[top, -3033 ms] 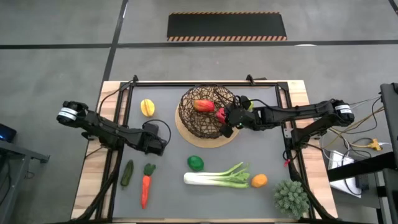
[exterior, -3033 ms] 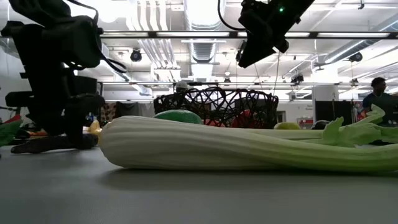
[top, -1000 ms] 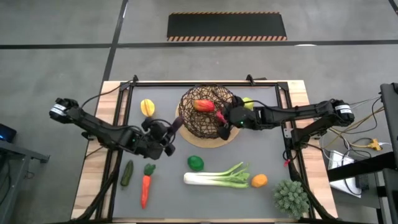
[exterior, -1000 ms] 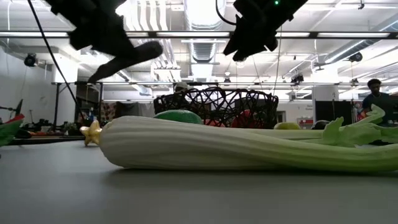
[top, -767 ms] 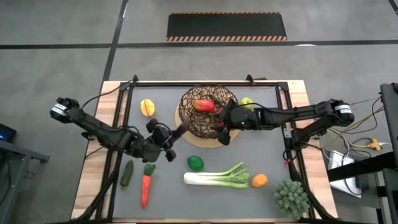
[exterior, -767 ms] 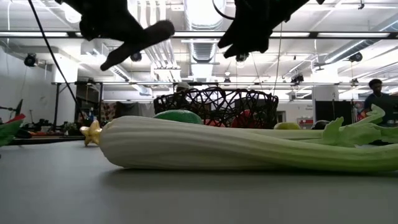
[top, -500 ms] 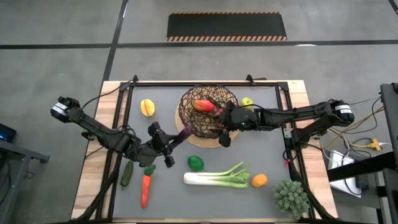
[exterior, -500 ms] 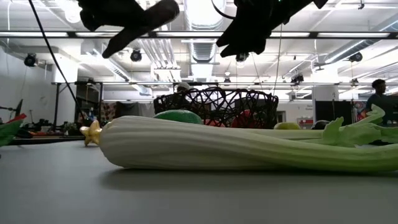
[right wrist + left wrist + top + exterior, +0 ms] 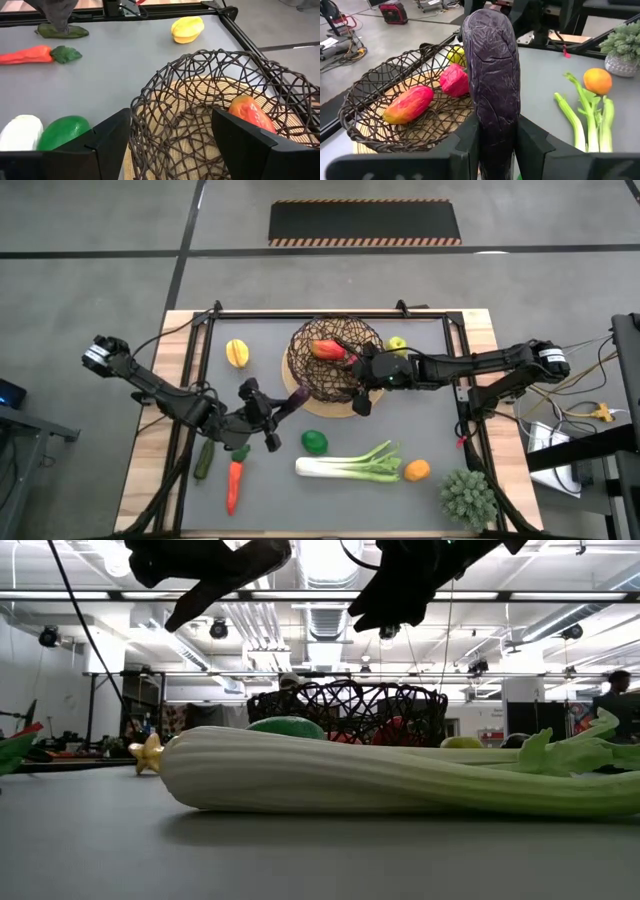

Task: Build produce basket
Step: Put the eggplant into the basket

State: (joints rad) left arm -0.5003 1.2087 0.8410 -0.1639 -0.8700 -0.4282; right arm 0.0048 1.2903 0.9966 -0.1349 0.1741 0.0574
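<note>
Left pincer pinching dark eggplant above the surface beside wire basket, right pincer spread at the basket's rim, red fruit inside

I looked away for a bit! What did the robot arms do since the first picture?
The left gripper picked up the eggplant from the table's left side and carried it toward the basket. The right gripper shifted a little along the basket's rim and is open, holding nothing. The leek, carrot, cucumber, orange and yellow star fruit stayed put.
</note>
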